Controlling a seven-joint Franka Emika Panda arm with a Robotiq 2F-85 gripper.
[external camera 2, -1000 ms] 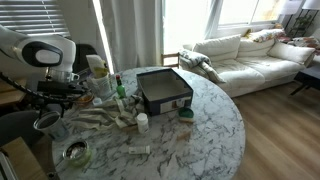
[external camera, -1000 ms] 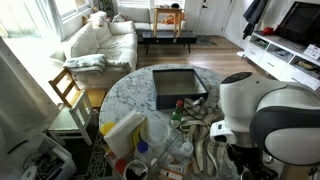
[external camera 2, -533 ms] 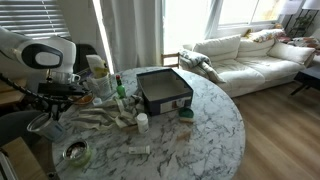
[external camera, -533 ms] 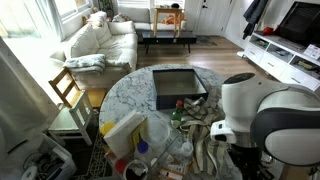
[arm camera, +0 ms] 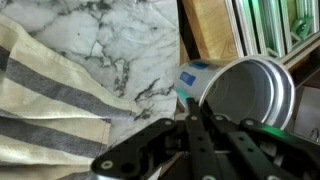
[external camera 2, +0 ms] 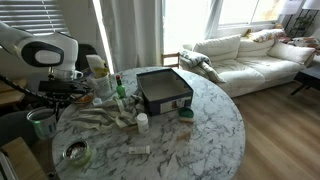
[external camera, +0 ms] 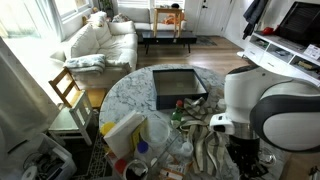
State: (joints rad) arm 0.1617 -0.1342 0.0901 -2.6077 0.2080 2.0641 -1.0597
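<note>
The round counter is the biggest thing here, a white marble slab veined in grey, smooth and glossy. Behind it stands one cream sofa, soft and cushioned. The white arm bulks at the counter's edge, rounded and shiny. In the middle of the marble sits one dark rectangular tray with low upright walls; from where I stand I can make out nothing lying in it. Beside it is a clutter of bottles and jars, too crowded to count. One cloth, cream with broad grey stripes, lies rumpled on the stone, its weave plain in the wrist view. One metal cup is at the very edge of the counter, just past the cloth: a round, brushed-steel cylinder with a blue and white label on its side, and its inside looks bare. The black hand has its fingers drawn together, pinched on the cup's near rim. One small white bottle stands upright near the tray
</note>
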